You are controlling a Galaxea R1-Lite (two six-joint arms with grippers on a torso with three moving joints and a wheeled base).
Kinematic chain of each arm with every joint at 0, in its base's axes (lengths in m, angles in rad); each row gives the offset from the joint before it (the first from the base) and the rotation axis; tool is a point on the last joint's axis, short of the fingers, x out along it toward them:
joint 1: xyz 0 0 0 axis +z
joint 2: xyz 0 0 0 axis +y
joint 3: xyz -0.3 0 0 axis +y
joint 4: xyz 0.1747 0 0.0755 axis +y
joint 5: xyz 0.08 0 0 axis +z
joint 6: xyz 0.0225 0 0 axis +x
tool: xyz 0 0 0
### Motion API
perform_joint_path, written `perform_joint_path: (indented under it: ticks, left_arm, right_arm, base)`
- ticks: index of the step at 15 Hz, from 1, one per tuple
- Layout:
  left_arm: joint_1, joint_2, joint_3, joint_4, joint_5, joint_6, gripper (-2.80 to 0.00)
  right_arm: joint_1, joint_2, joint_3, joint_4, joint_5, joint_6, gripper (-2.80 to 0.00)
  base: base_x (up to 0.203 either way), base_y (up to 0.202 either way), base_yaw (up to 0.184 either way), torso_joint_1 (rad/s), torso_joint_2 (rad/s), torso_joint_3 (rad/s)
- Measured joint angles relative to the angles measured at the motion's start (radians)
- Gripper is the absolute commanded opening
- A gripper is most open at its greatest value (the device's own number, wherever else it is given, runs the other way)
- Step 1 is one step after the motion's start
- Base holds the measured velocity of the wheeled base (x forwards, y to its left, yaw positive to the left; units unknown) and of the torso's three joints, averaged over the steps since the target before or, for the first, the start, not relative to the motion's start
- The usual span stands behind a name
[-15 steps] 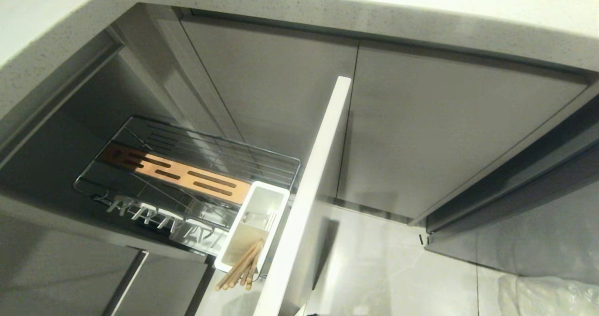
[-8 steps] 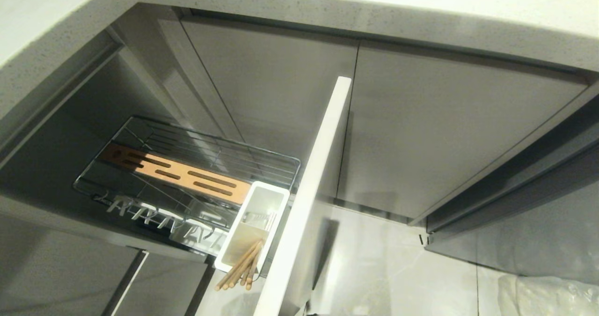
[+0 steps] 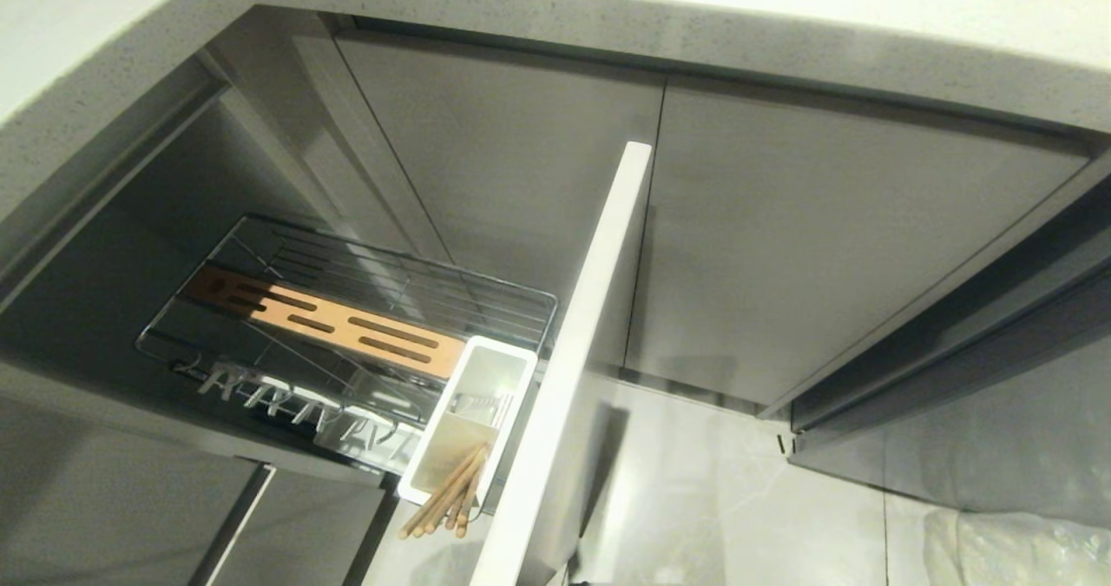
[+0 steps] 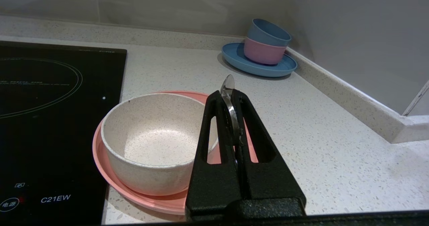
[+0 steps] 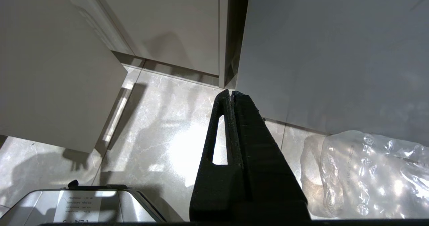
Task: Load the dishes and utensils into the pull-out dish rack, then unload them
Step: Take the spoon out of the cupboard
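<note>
Firmly pinched in left gripper (image 4: 231,95): fork (image 4: 229,85)

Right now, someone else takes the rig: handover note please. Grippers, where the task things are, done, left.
Left gripper: shut on the fork, held above the counter, beside the bowl.
Right gripper: shut, empty, parked low over the floor.
Rack: pulled out, no dishes showing in it. Chopsticks lean in the caddy.
Bowl sits on the pink plate, next to the cooktop.
Whether this is loading or unloading cannot be told from here. Plate, bowl and fork are out of the rack; chopsticks are in.
</note>
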Motion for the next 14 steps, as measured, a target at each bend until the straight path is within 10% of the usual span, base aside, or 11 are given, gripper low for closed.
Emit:
perform_joint_path:
  ticks: [14]
  left_arm:
    - [0.019, 0.023, 0.220, -0.331, -0.016, -0.048, -2.80]
  right_arm:
    - [0.000, 0.000, 0.000, 0.000, 0.000, 0.000, -2.80]
  base:
    - [0.000, 0.000, 0.000, 0.000, 0.00, 0.000]
